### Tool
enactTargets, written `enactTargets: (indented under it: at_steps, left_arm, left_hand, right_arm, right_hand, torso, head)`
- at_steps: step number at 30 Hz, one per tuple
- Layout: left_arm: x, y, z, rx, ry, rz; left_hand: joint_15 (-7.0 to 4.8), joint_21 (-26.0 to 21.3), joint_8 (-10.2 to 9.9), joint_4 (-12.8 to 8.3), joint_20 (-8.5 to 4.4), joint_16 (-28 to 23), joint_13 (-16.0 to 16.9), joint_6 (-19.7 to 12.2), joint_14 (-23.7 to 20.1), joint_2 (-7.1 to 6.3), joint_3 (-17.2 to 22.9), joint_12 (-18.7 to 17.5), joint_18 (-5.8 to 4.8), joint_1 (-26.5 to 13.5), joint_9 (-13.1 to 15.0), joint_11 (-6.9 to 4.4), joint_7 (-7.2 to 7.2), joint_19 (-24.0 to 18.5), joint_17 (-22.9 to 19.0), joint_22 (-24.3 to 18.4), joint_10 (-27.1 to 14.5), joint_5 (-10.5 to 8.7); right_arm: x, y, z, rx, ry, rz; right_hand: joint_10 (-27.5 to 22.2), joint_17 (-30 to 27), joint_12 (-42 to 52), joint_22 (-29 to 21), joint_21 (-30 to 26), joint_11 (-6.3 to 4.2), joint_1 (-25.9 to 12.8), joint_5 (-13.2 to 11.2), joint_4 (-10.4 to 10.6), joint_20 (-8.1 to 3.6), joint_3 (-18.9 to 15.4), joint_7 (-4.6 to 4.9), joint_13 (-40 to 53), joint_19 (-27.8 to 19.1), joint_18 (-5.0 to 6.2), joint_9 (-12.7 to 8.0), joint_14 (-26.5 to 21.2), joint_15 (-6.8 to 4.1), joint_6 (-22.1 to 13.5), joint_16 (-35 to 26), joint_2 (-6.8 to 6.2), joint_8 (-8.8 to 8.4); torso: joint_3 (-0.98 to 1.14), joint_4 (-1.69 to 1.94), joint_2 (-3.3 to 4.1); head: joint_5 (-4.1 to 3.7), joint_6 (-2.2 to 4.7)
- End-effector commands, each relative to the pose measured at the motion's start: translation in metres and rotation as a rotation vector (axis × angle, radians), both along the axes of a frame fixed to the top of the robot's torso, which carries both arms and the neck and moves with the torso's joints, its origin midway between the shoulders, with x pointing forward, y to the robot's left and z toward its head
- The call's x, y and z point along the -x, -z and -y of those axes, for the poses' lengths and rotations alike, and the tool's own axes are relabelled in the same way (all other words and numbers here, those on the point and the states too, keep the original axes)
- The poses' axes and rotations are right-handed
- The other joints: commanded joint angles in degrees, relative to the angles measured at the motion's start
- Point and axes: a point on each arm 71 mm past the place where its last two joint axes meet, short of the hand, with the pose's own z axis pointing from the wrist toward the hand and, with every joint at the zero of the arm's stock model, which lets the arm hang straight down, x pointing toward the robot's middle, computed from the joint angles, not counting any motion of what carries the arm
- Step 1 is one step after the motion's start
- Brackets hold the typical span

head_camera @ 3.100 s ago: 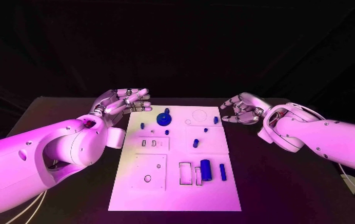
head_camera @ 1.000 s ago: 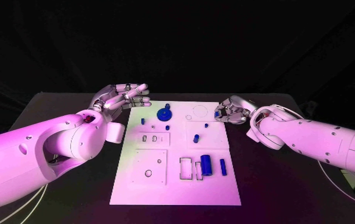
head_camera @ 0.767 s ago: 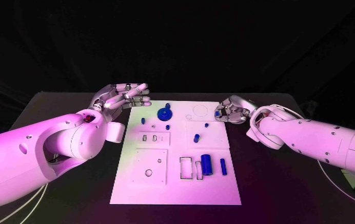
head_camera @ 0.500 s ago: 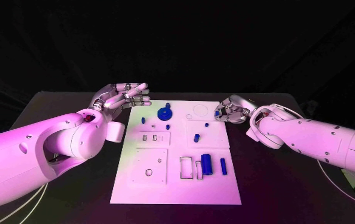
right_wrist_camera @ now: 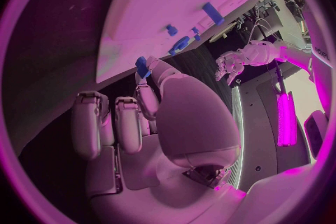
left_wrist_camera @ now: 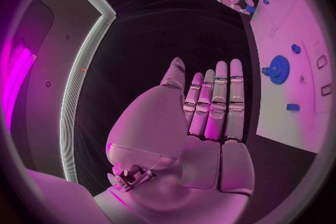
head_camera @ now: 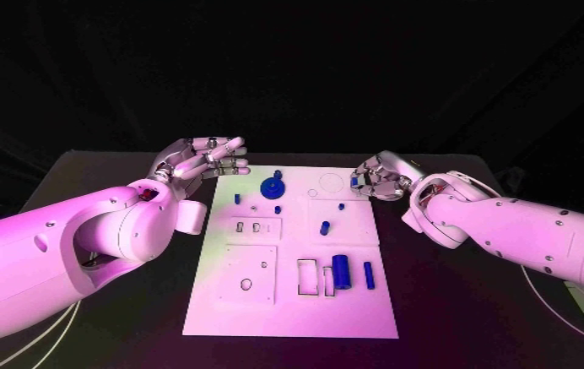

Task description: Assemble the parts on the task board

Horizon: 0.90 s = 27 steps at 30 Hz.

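Note:
The white task board (head_camera: 292, 318) lies in the middle of the table. A blue gear (head_camera: 272, 189) stands near its far end, with small blue pegs (head_camera: 325, 227) scattered around it. A thick blue cylinder (head_camera: 341, 273) and a slim bar (head_camera: 368, 275) lie nearer me. My right hand (head_camera: 382, 178) hovers at the board's far right edge and pinches a small blue peg (right_wrist_camera: 142, 66) between thumb and fingertip. My left hand (head_camera: 201, 160) hangs off the board's far left corner, fingers side by side, holding nothing. The gear (left_wrist_camera: 278, 69) lies beyond its fingertips.
Rectangular cut-outs (head_camera: 305, 276) sit next to the cylinder, and a round hole (head_camera: 246, 284) is in the near left plate. Black table (head_camera: 462, 301) borders the board on both sides.
My right hand moved in to the board's far right edge, now grips the small blue peg, and has sunk slightly. The left hand has stayed put. The camera shifted a little.

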Motion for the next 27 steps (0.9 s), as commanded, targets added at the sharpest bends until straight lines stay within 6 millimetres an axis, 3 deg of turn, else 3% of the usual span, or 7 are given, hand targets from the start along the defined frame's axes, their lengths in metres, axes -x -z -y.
enactTargets:
  at_steps: [1, 9, 11, 18, 21, 27]
  left_arm:
    - [0.0, -0.001, 0.001, 0.007, 0.015, 0.003]
    - [-0.003, 0.001, 0.0, 0.005, 0.009, 0.001]
    - [-0.004, 0.001, 0.0, 0.005, 0.005, 0.0]
    - [-0.007, 0.003, 0.001, 0.006, 0.001, -0.002]
    - [-0.007, 0.003, 0.001, 0.006, 0.0, -0.002]
    - [-0.007, 0.003, 0.002, 0.007, 0.002, -0.002]
  left_hand:
    - [0.19, 0.3, -0.3, -0.3, 0.09, -0.4, 0.1, 0.1, -0.1, 0.38, 0.1, -0.4, 0.15, 0.3, 0.0, 0.14, 0.1, -0.3, 0.1, 0.1, -0.2, 0.03]
    - [0.19, 0.3, -0.3, -0.3, 0.09, -0.4, 0.1, 0.1, -0.1, 0.38, 0.1, -0.4, 0.15, 0.3, 0.0, 0.14, 0.1, -0.3, 0.1, 0.1, -0.2, 0.03]
    - [0.19, 0.3, -0.3, -0.3, 0.09, -0.4, 0.1, 0.1, -0.1, 0.38, 0.1, -0.4, 0.15, 0.3, 0.0, 0.14, 0.1, -0.3, 0.1, 0.1, -0.2, 0.03]
    - [0.19, 0.3, -0.3, -0.3, 0.09, -0.4, 0.1, 0.1, -0.1, 0.4, 0.1, -0.4, 0.15, 0.3, 0.0, 0.14, 0.1, -0.4, 0.2, 0.1, -0.2, 0.03]
    - [0.19, 0.3, -0.3, -0.3, 0.09, -0.4, 0.1, 0.1, -0.1, 0.4, 0.1, -0.4, 0.15, 0.3, 0.0, 0.14, 0.1, -0.4, 0.2, 0.1, -0.2, 0.03]
    - [0.19, 0.3, -0.3, -0.3, 0.09, -0.4, 0.1, 0.1, -0.1, 0.4, 0.1, -0.4, 0.15, 0.3, 0.0, 0.14, 0.1, -0.4, 0.2, 0.1, -0.2, 0.03]
  right_arm:
    - [0.005, -0.011, -0.013, -0.014, 0.016, 0.009]
    - [0.024, -0.027, -0.069, -0.002, -0.085, 0.002]
    - [0.028, -0.027, -0.087, 0.004, -0.123, -0.003]
    - [0.039, -0.019, -0.14, 0.042, -0.226, -0.016]
    - [0.041, -0.014, -0.152, 0.06, -0.238, -0.019]
    - [0.047, 0.0, -0.172, 0.102, -0.254, -0.018]
  right_hand:
    - [0.2, 9.2, 0.0, 7.3, 0.1, 0.19, -0.3, 0.1, 0.2, -0.05, 0.1, -0.97, -0.2, 0.3, -1.08, 1.2, 4.7, -0.33, 0.9, 0.3, 0.92, 1.08]
    - [0.2, 9.3, -0.1, 7.5, 0.3, 0.23, -0.9, 0.4, 0.3, -0.08, 0.1, -0.93, -0.2, 0.5, -1.14, 1.3, 4.7, -0.31, 0.6, 0.4, 0.68, 1.1]
    - [0.1, 9.2, -0.2, 7.5, 0.2, 0.23, -1.2, 0.7, 0.4, -0.09, 0.1, -0.92, -0.3, 0.4, -1.13, 1.4, 4.7, -0.31, 0.5, 0.3, 0.61, 1.16]
    - [0.1, 9.2, -0.3, 7.6, 0.2, 0.23, -1.8, 1.1, 0.7, -0.1, 0.0, -0.93, -0.3, 0.5, -1.15, 1.5, 4.6, -0.31, 0.5, 0.3, 0.56, 1.27]
    - [0.1, 9.2, -0.3, 7.6, 0.2, 0.21, -1.9, 1.3, 0.7, -0.1, 0.0, -0.96, -0.3, 0.5, -1.15, 1.5, 4.6, -0.32, 0.4, 0.3, 0.48, 1.33]
    - [0.2, 9.2, -0.3, 7.5, 0.1, 0.23, -2.7, 1.5, 1.0, -0.11, -0.2, -0.93, -0.3, 0.4, -1.12, 1.6, 4.6, -0.31, 0.3, 0.2, 0.3, 1.43]
  torso:
    - [-0.09, -0.12, -0.13]
    - [-0.16, 0.13, -0.75]
    - [-0.17, 0.18, -0.86]
    - [-0.29, 0.63, -1.01]
    - [-0.33, 0.5, -0.97]
    - [-0.32, 0.6, -0.87]
  head:
    - [0.15, 0.18]
    - [1.17, -0.17]
    - [1.66, -0.26]
    - [2.32, -0.91]
    - [2.85, -1.0]
    - [3.36, -1.3]
